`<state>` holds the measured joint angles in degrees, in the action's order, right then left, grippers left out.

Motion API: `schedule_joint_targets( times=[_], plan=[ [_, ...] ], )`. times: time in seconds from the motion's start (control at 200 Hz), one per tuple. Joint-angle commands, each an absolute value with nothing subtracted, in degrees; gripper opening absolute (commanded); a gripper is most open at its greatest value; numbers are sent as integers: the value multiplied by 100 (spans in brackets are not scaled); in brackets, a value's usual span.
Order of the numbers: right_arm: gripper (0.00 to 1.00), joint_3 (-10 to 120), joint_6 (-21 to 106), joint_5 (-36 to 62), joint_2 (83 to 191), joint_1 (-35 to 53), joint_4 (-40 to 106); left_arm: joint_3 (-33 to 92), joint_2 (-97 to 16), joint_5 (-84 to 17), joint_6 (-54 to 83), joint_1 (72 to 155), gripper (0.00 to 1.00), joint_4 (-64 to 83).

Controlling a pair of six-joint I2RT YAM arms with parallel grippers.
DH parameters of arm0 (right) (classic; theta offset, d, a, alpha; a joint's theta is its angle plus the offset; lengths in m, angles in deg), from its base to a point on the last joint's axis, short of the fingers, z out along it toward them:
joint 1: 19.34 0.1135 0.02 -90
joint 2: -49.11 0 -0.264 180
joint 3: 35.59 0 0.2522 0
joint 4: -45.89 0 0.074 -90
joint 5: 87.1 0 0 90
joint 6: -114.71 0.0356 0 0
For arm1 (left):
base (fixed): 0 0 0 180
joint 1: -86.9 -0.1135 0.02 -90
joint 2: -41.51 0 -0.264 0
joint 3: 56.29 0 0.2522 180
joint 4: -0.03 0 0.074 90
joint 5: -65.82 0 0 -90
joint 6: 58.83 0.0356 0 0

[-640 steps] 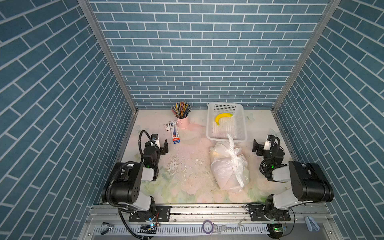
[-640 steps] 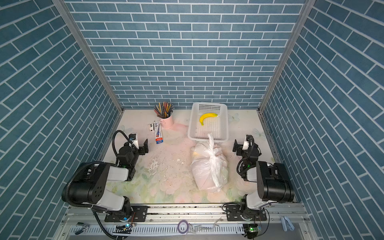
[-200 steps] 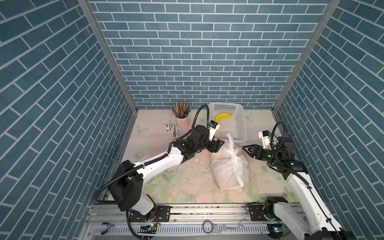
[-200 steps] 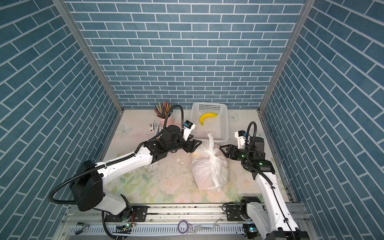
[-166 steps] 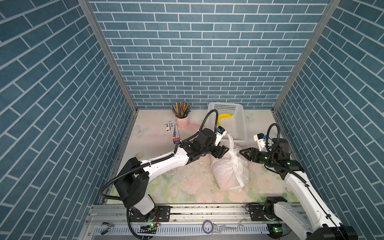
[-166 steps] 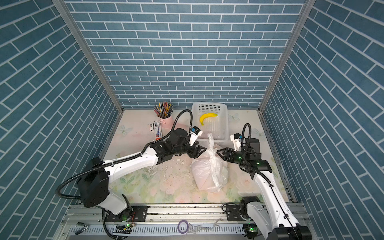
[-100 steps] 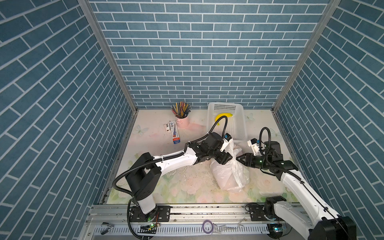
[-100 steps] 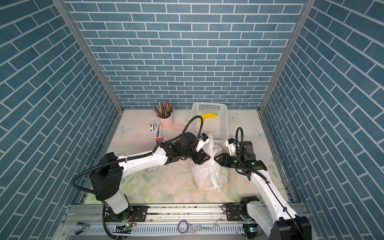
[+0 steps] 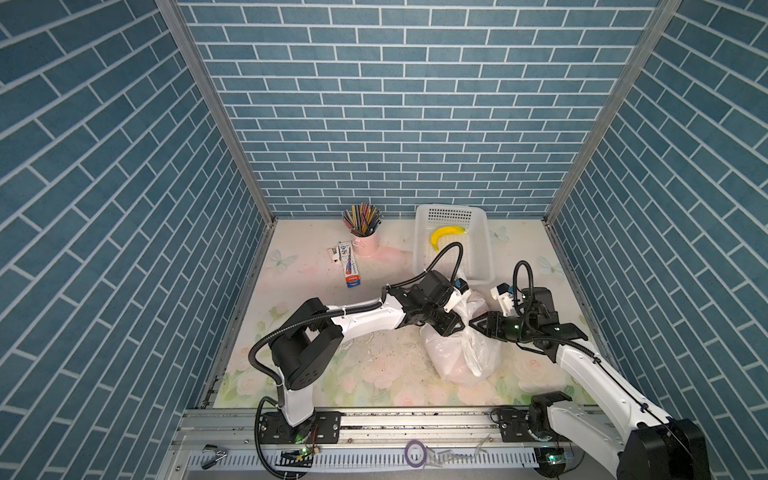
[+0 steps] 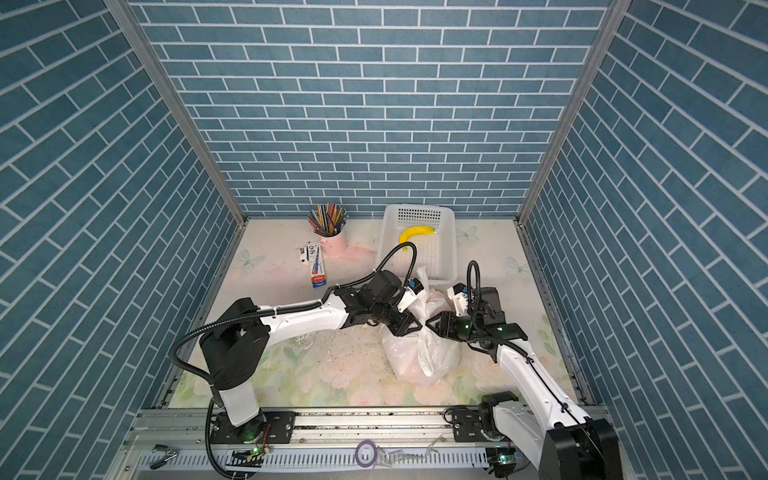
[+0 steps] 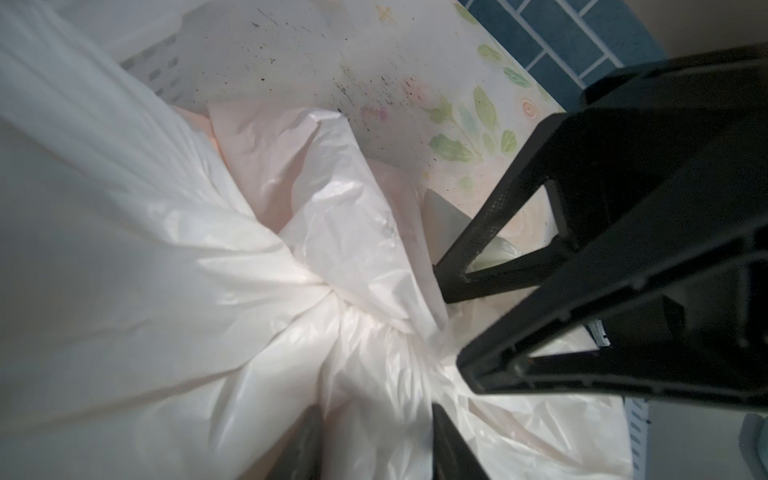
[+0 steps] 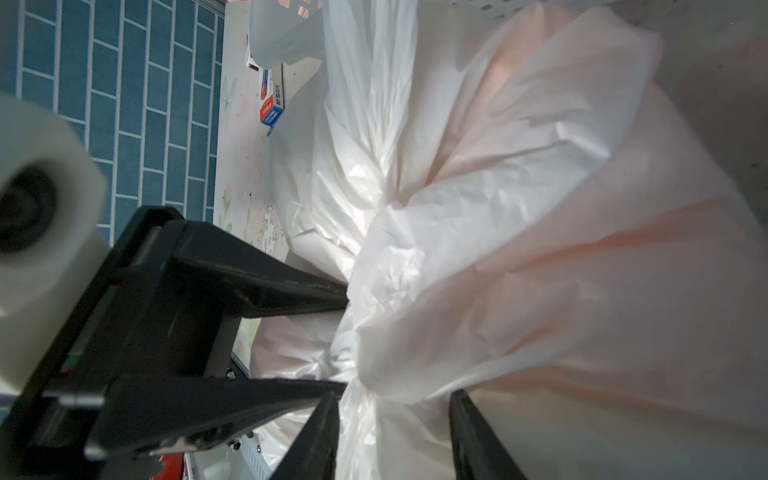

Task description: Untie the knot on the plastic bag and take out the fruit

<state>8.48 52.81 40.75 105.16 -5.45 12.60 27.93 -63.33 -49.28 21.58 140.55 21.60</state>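
Bag: the plastic bag (image 9: 459,357) lies on the floral table (image 9: 316,286), right of centre in both top views, just below the white basket (image 9: 476,253). It's crinkly and semi-see-thru w/ a peach tint inside; contents too hidden to name.
Knot: the knot (image 11: 370,328) sits on the bag's upper side, tied, betw. the tips of the two grippers, w/ gathered plastic fanning out from it.
L arm: reaches in from the left of the frame and across the middle, w/ the left gripper (image 9: 456,329) at the knot's left side.
L jaws: partway apart, bunched plastic betw. the fingers in the left wrist view. Can't tell if they pinch it.
R arm: comes in from the lower right, w/ the right gripper (image 9: 473,323) at the knot's right side, tips close to the left one's.
R jaws: also partway apart, twisted plastic in the gap in the right wrist view. Grip or no grip, can't tell.
Basket: holds a yellow banana (image 9: 444,233).
Back of table: pink cup (image 9: 366,248) w/ colored pencils (image 9: 361,216), upper middle of the floor area. A blue-red box (image 9: 350,268) lies flat just left of it.
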Motion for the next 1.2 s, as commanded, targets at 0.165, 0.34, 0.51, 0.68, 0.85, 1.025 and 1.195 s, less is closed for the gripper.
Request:
schedule_joint_targets(
  times=[0.165, 0.34, 0.51, 0.68, 0.85, 1.025, 1.195],
  plan=[
    [31, 700, 5306, 4021, 10734, -427, 1378, 2695, -6327, -4787, 2151, 14045, 12, 2103],
    [14, 718, 5309, 3950, 10730, -387, 1446, 2547, -6218, -4652, 2027, 13942, 1, 1990],
    [0, 693, 5295, 3787, 10499, -387, 1540, 2331, -5974, -4489, 1935, 13841, 0, 1873],
    [0, 675, 5377, 3366, 10288, -387, 1536, 2106, -5694, -4307, 1878, 13738, 0, 1742],
    [0, 667, 5503, 2877, 10204, -387, 1438, 1890, -5433, -4143, 1852, 13632, 0, 1680],
    [0, 648, 5549, 2604, 10150, -390, 1425, 1730, -5285, -4054, 1848, 13526, 0, 1699],
    [0, 718, 5626, 2111, 10089, -387, 1150, 1590, -5162, -3880, 1826, 13467, 0, 1704]
  ],
)
